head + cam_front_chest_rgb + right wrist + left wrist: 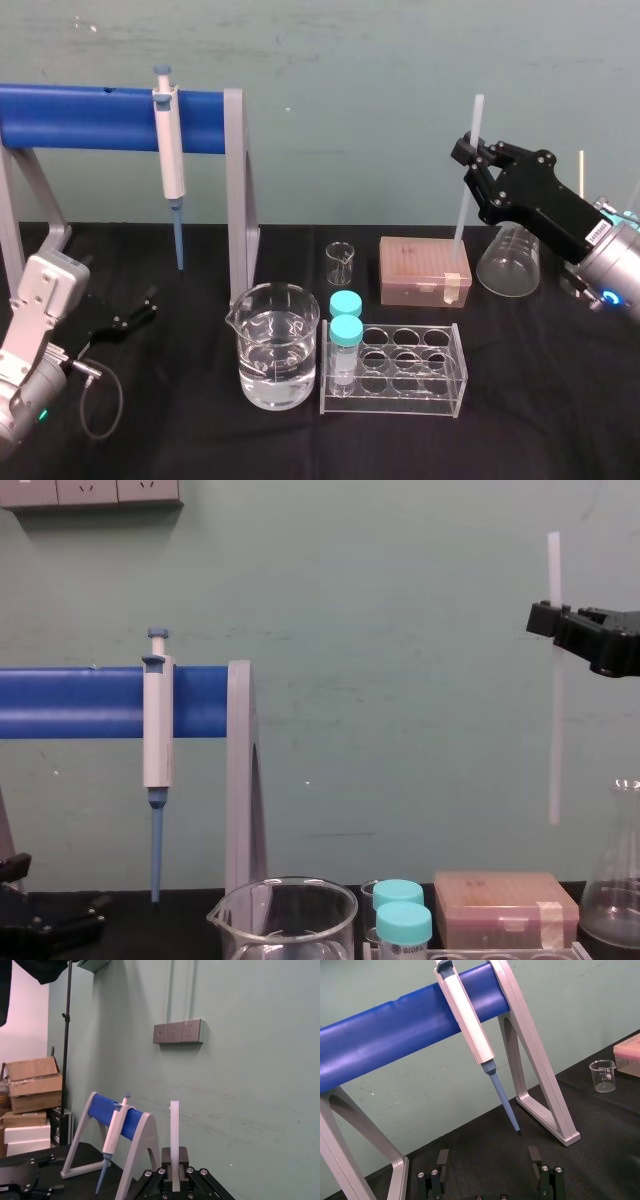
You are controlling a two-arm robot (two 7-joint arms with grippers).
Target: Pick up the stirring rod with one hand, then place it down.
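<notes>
Tube rack [393,370] and water-filled beaker [277,345] stand nearest, at lower centre of the head view; neither is involved.

Right gripper [468,155], upper right of the head view: jaws closed narrowly on the stirring rod [463,215], gripping it in its upper part. The rod hangs near-upright and slightly tilted. In the chest view its lower end is well above the tip box [505,905], touching nothing.

Left gripper [488,1152], lower left of the head view: low over the table [560,380], jaws wide apart, holding nothing. Assessed as idle.

Assessment: pick-up is complete and the placing step is in hand, not yet done.

The next move calls for lowering the rod onto bare table, clear of the tip box, the rack and the flask [510,262]. It should be laid over towards flat before the jaws part, since a rod released upright would likely topple or roll.
</notes>
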